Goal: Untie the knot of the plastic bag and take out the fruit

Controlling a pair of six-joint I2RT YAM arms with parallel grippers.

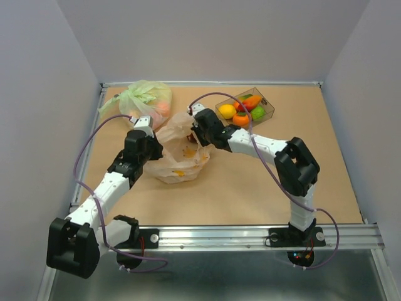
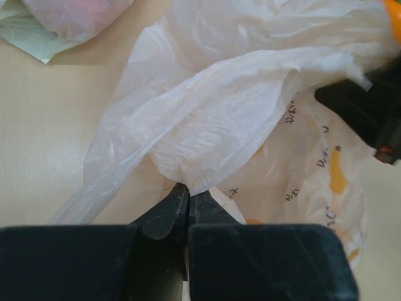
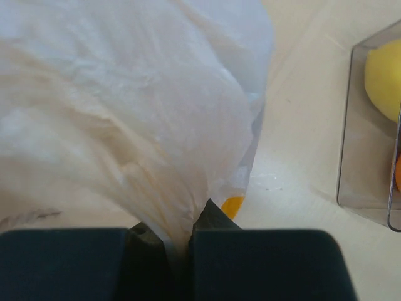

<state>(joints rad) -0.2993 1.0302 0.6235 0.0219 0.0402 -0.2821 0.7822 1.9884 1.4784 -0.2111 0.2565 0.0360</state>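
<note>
Left arm [image 1: 106,188], right arm [image 1: 269,147]: white link shells alternating with chunky black joint housings. Purple cable [image 1: 80,160] trailing along each arm, running down to base. Black base block [image 1: 294,237] showing silver bolts, small coloured lights glowing beneath. Left gripper [image 2: 188,195], right gripper [image 3: 180,224]: matte black blocky bodies tapering into wedge fingers

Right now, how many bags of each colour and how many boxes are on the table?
peach plastic bag: 1
green bag: 1
clear box: 1
Total: 3
</note>
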